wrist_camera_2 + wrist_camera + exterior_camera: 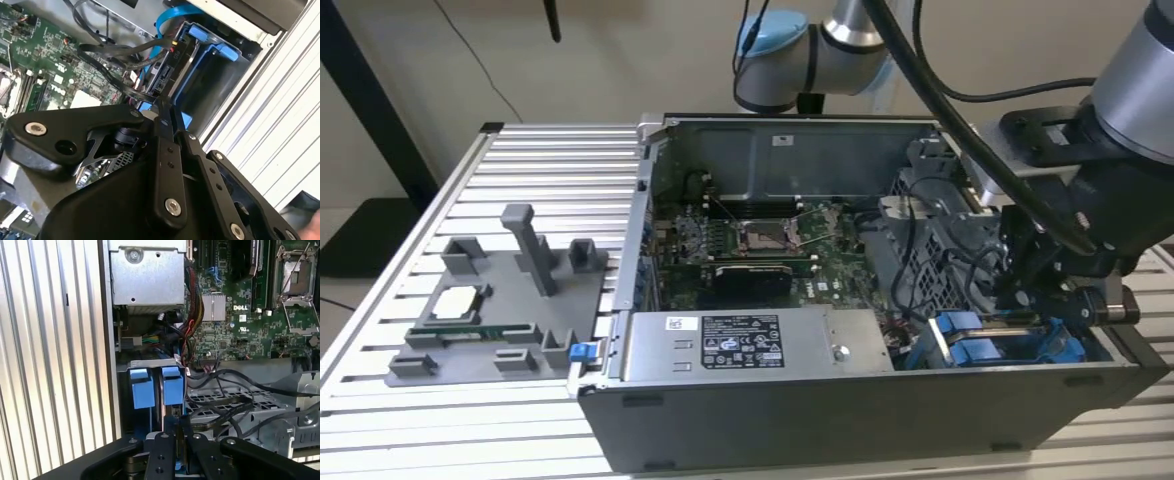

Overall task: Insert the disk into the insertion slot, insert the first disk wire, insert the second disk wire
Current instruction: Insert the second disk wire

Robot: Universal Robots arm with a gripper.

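Reaching into the corner of the computer case (854, 410), the pincer (167, 107) is closed on a thin black wire (112, 50) just above the disk (157, 405), which stands edge-up in the insertion slot (1001, 345). The wire looks light and floppy, its plug stiff, so holding near the plug seems best.
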